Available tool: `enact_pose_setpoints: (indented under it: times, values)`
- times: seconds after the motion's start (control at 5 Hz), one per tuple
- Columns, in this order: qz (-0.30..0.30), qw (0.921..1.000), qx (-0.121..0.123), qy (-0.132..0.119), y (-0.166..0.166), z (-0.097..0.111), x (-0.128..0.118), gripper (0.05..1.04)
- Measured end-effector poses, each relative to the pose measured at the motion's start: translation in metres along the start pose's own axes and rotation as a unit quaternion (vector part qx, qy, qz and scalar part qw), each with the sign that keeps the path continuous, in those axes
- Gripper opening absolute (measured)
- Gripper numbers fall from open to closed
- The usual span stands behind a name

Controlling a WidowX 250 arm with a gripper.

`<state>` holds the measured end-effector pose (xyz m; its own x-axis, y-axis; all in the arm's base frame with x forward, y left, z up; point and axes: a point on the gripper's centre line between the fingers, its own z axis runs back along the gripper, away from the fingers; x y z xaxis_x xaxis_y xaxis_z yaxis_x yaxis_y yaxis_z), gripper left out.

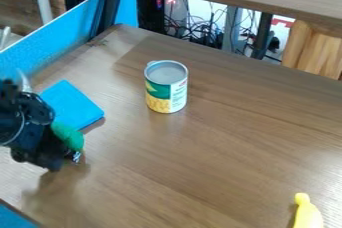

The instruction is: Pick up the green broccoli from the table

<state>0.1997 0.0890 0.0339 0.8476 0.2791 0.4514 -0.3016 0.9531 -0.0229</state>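
Surface (220,142): broad table top, brown wood grain, smooth, with a faint sheen. Friction likely modest; light items would slide if nudged, so contact from above suits better than a sideways push.

Tool (59,161): black, bulky, with hard, angular parts; at the left side, over the surface, a shadow below. Whether spread or pressed together, cannot tell.

Can (166,88): upright cylinder, centre-left, well apart from the tool. Round grey top, ribless-looking wall, green, white and yellow label. Rigid, by its look; best kept outside the tool's sweep, since a knock high on the wall could tip it.

Blue slab (72,106): flat, straight-edged, matt; beside the tool, just beyond the green item. Its raised edge calls for clearance before any sideways travel.

Yellow item (307,214): banana-shaped, smooth, rounded knob at the upper end; lower right, cut by the frame.

Green item (68,136): rounded, lumpy, against the tool at left; held or merely adjacent, cannot tell. Handling, in judgement: centred, even pressure across its thickest part, a check that it is secure, then a slow, straight lift; an off-centre pinch could let the curved sides roll.
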Motion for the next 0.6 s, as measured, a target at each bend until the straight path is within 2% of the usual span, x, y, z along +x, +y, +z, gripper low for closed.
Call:
enact_pose_setpoints:
  times: [0.2, 0.4, 0.6]
  values:
    - [0.009, 0.9998, -0.008, 0.014, -0.005, 0.006, -0.002, 0.548]
    - [-0.014, 0.9995, -0.027, -0.005, -0.02, 0.021, 0.015, 0.863]
    - [-0.021, 0.9961, -0.074, 0.043, -0.032, 0.047, 0.041, 1.012]
